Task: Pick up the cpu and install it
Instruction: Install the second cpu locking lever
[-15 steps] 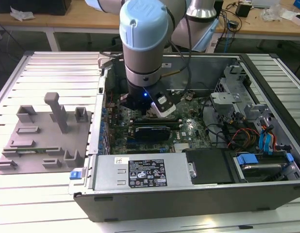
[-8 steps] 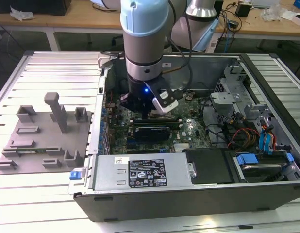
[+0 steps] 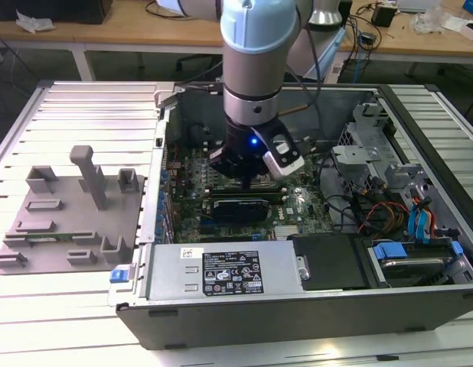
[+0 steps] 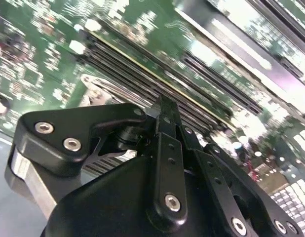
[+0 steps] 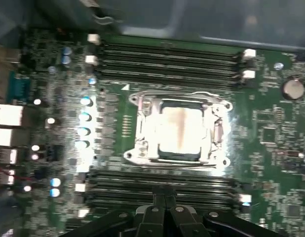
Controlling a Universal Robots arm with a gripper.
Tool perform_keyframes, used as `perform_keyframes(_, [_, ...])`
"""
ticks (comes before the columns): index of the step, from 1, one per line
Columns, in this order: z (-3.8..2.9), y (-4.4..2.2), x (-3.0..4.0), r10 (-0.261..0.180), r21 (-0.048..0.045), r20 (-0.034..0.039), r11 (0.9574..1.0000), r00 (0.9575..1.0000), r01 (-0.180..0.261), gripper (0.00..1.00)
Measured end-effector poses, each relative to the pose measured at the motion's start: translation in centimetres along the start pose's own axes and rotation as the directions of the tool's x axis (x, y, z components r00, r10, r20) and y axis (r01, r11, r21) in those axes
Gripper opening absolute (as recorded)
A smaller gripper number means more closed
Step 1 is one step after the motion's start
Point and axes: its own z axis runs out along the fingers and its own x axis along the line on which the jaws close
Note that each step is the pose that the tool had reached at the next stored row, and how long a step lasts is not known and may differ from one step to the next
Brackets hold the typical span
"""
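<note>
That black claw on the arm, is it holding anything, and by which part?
Nothing is held: the gripper fingers meet with nothing between them, above the motherboard. The cpu sits in its socket.

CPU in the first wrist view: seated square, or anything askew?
The cpu lies inside the socket frame, edges parallel to it, no visible tilt. The gripper is beside it over the memory slots, fingers closed together and empty. Nothing stands out.

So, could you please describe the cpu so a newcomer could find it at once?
Start at the open computer case, then the green motherboard inside. The cpu lies in the metal-framed socket between two banks of dark memory slots, a pale silver square unlike anything around it.
</note>
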Motion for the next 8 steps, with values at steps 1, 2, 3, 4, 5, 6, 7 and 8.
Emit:
perform_keyframes(1, [0.02,0.12,-0.15,0.0,-0.0001,-0.0003,1.0,1.0,0.0,0.11])
perform_keyframes(2, [0.04,0.31,-0.22,0.0,0.0,-0.0005,1.0,1.0,0.0,0.11])
perform_keyframes(3, [0.07,0.55,-0.27,0.0,0.0,-0.0005,1.0,1.0,0.0,0.11])
perform_keyframes(4, [0.1,0.97,-0.31,0.0,0.0,-0.0005,1.0,1.0,0.0,0.11])
perform_keyframes(5, [0.15,1.67,-0.36,0.0,-0.0001,-0.0004,1.0,1.0,0.0,0.11])
perform_keyframes(6, [0.18,1.97,-0.38,0.0,-0.0002,-0.0003,1.0,1.0,0.0,0.11])
perform_keyframes(7, [0.19,2.26,-0.4,0.0,0.0,-0.0005,1.0,1.0,0.0,0.11])
perform_keyframes(8, [0.23,2.84,-0.44,0.0,-0.0001,-0.0005,1.0,1.0,0.0,0.11])
